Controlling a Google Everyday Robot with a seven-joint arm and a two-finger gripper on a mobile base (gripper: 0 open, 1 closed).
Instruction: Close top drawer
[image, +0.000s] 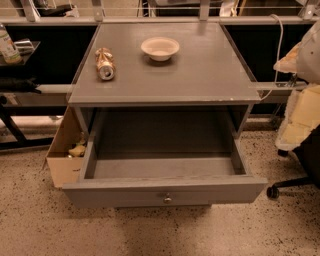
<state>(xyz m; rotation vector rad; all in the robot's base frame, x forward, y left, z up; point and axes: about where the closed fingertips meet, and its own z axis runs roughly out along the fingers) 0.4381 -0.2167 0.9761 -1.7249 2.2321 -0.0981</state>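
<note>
- The end effector is partly in the camera view, at the right edge; whether it is released, clenched or grasping anything cannot be told.
- Nearest the camera, in front of the top drawer (165, 189), lies a speckled beige floor (150, 232).
- The top drawer is pulled far out of the grey cabinet (239, 116) toward the camera. Its flat front panel hangs over the floor, well forward of the cabinet's front edge.
- A small round silver knob (167, 199) sits at the centre of the drawer's front panel.
- The drawer's inside is a deep grey box, open to view from above, with its rear part shaded under the cabinet top.
- Just left of the drawer, a cardboard box (62, 150) stands on the floor against the cabinet's side, with some yellowish items (77, 149) inside.
- To the right of the drawer, a black chair caster (273, 191) rests on the floor, and the robot's pale padded arm and gripper hang above it.
- Above and behind the drawer, the cabinet's flat grey surface (200, 75) carries two things.
- A crumpled can (105, 64) lies on its side on the left part of that surface, its end facing the camera.
- A shallow white bowl (160, 48) stands upright farther back, near the middle, apart from the can.
- Far behind and left of the drawer, a bottle (7, 45) stands on a dark shelf (22, 56).
- Far behind and right of the drawer, a pale cable (279, 45) hangs down before a dark background.
</note>
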